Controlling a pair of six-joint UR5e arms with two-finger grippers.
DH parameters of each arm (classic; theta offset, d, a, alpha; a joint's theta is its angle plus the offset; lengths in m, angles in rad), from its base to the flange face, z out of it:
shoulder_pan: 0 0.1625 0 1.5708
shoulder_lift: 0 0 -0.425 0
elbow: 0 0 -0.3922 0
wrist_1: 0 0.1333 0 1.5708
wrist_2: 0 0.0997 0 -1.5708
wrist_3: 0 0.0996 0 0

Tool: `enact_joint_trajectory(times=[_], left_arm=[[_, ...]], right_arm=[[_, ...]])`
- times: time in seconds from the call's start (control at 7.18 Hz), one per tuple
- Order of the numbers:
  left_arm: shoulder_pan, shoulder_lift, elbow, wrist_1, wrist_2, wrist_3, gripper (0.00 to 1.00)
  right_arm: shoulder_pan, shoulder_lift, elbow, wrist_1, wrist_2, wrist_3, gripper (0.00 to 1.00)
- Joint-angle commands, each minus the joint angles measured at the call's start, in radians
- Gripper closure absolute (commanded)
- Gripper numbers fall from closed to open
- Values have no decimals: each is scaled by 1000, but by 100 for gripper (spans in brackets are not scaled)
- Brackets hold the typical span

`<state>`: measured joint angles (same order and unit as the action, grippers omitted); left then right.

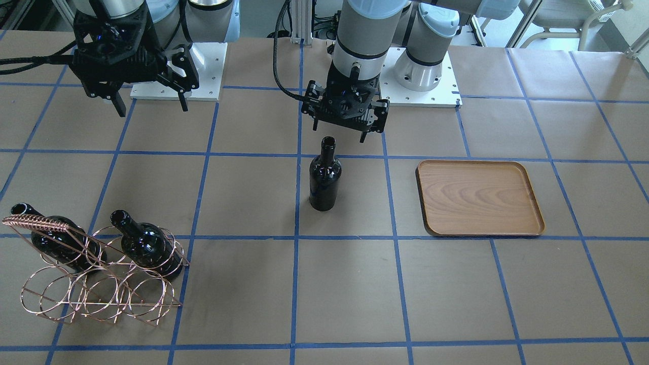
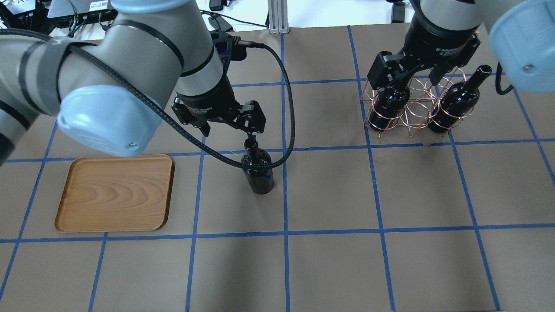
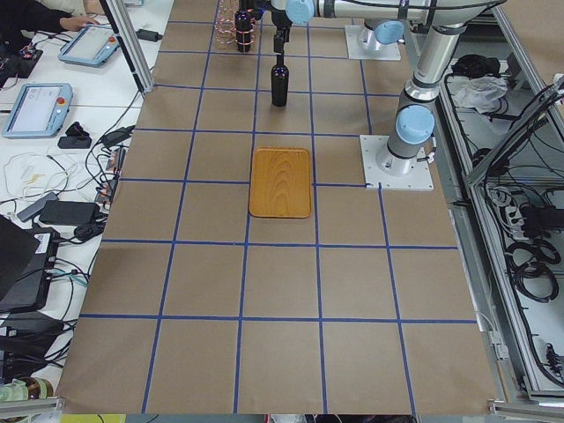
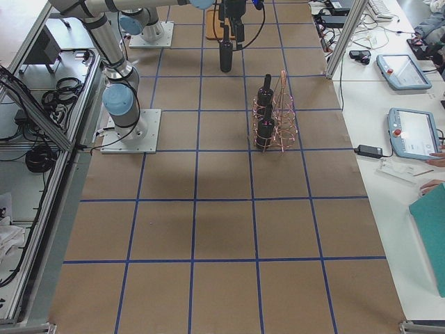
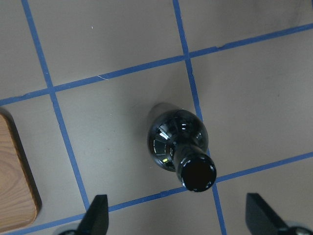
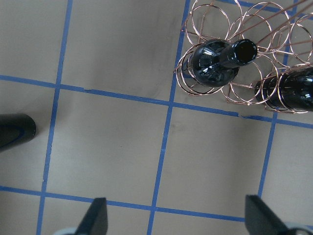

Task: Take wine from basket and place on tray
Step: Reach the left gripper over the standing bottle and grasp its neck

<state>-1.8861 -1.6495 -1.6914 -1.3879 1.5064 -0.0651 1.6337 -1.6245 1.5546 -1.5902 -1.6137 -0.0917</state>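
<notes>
Black-brown glossy glass wine [image 1: 324, 177], long neck, upright w/ open mouth.

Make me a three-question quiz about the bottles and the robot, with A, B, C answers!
1. Where is the lone bottle?
A) on the tray
B) on the table, between basket and tray
C) in the basket
2. How many bottles sit in the basket?
A) one
B) two
C) three
3. The left end effector is:
A) open
B) shut on the bottle
C) holding the tray
Answers: 1 B, it stands upright on the table. 2 B, two dark bottles lean in the rings. 3 A, its fingers are spread wide above the bottle.
</notes>
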Motion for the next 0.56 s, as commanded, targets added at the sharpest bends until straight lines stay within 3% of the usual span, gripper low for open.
enact_joint_trajectory(times=[0.0,0.28,0.42], left_arm=[[-7,-35,-8,32,0,5,0],[-7,-61,-8,59,0,8,4],[-7,-79,-8,76,2,8,14]], right_arm=[[-3,3,1,-4,1,76,0],[-3,5,8,4,-2,81,0],[-3,5,10,1,0,82,0]])
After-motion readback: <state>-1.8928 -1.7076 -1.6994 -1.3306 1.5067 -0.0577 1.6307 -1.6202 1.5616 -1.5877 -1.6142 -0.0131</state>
